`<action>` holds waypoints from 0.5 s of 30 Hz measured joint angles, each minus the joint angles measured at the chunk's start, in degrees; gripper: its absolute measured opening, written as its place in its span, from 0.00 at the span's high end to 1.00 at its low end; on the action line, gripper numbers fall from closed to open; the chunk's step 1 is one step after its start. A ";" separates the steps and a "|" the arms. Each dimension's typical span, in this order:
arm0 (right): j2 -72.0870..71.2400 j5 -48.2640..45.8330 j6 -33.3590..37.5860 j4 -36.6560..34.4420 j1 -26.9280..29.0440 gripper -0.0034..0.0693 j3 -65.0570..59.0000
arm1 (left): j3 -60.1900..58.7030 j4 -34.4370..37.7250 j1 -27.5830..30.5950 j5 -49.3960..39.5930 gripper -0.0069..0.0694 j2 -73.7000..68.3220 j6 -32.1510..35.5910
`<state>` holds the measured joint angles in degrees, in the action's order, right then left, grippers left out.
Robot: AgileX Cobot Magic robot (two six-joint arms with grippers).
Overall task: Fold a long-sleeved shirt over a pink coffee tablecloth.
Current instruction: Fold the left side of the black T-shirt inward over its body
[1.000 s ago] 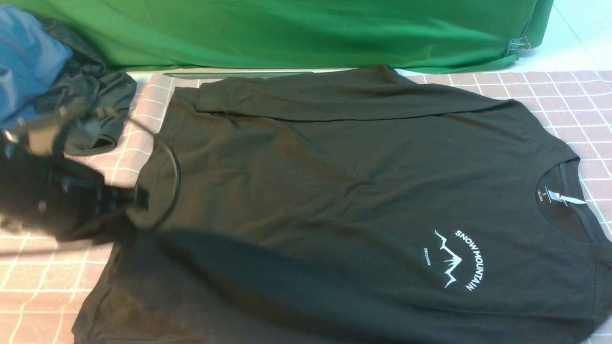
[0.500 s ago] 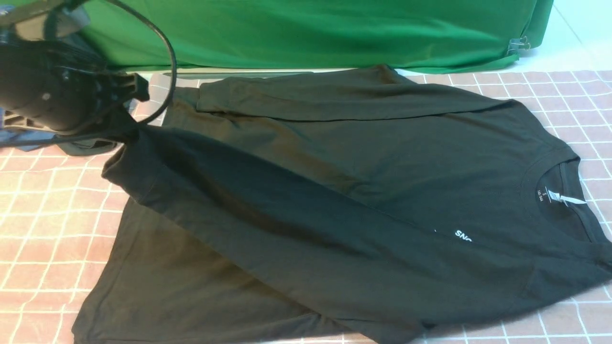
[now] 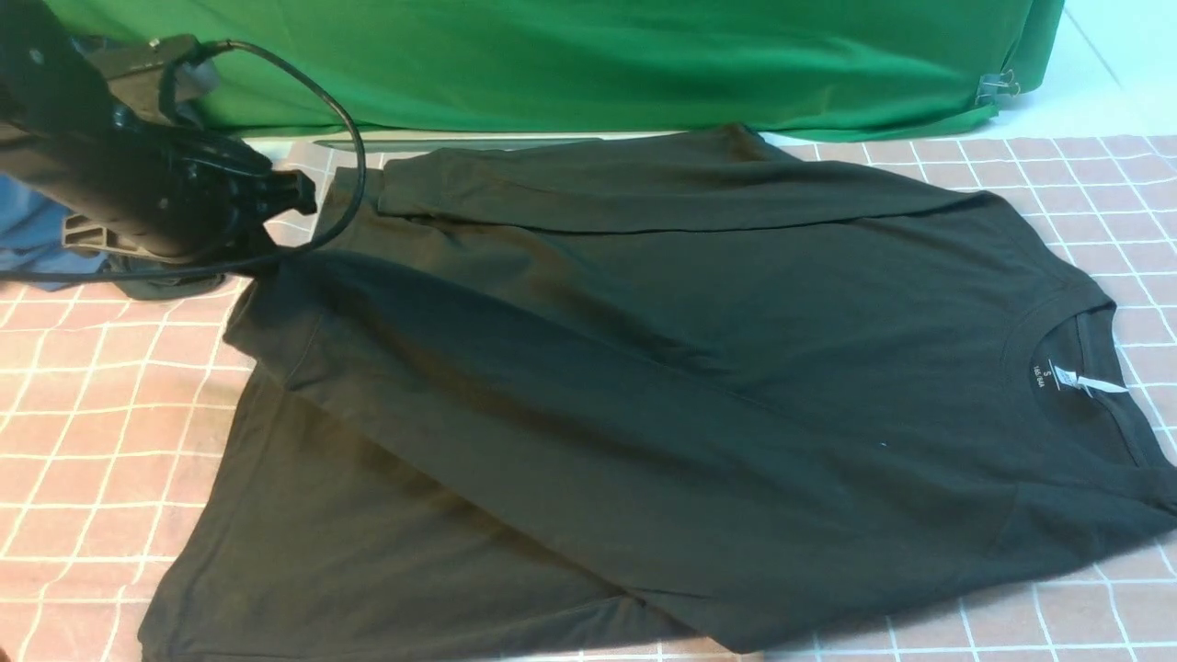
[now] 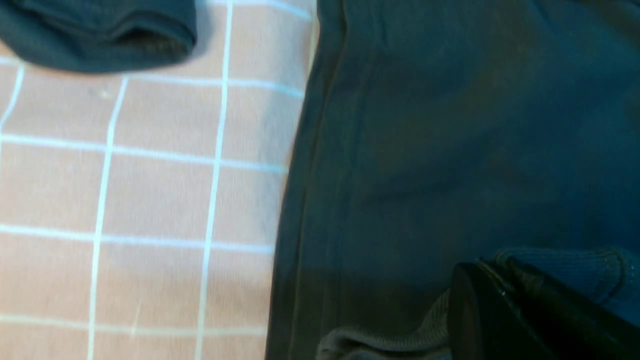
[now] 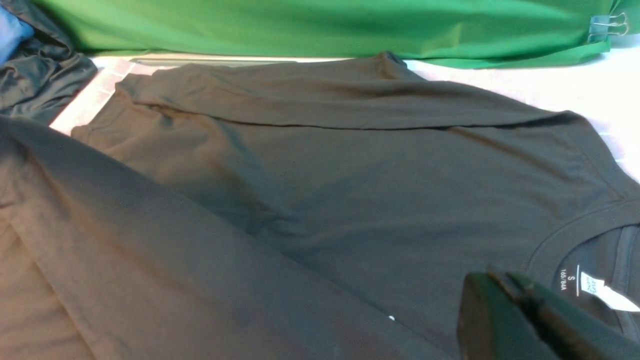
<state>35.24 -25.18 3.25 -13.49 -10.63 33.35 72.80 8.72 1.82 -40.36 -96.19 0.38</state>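
Long-sleeved shirt (image 3: pixel 699 303) spread on the pink coffee tablecloth (image 3: pixel 101 414) that covers the desk, with collar and white neck label (image 3: pixel 1090 382) to the right and hem to the left. Far sleeve (image 3: pixel 644 184) already laid in along the far edge. Near sleeve (image 3: pixel 552 395) raised and stretched slantwise over the chest, hiding the print. Ribbed cuff (image 4: pixel 575 265) pinched in the left tool (image 4: pixel 492 287), clamped narrow on it above the far hem corner. Right tool (image 5: pixel 495 287) closed tight on nothing, hovering near the collar. Best done by drawing the cuff just taut enough to straighten the sleeve, yet not so hard as to tug the shoulder or slide the body across the grid. Aim to lay the sleeve within the shirt's outline, roughly alongside the far sleeve, with the cuff short of the hem. Lower the cuff onto the fabric before releasing, lest the ribbing bunch or curl back. Probably worth pressing the near shoulder with the idle right tool if the body starts to creep. Steer clear of the small dark garment (image 4: pixel 100 35) and blue cloth (image 3: pixel 37 230) lying near the left tool, so as not to snag them.
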 joint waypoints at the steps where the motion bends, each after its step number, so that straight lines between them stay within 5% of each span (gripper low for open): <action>1: 0.00 0.00 0.00 -0.05 0.00 0.90 0.00 | 0.00 0.00 0.00 0.52 0.87 -0.43 0.00; 7: 0.00 0.00 0.00 -0.11 0.00 0.90 0.00 | 0.00 -0.58 0.00 4.11 0.84 -1.76 0.11; 15: 0.00 -0.10 0.00 -0.11 0.00 0.90 0.00 | 0.71 -1.48 0.00 8.25 0.51 -1.95 -1.67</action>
<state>35.24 -25.28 3.25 -13.60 -10.63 33.35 73.51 7.23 1.82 -32.10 -98.14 -1.29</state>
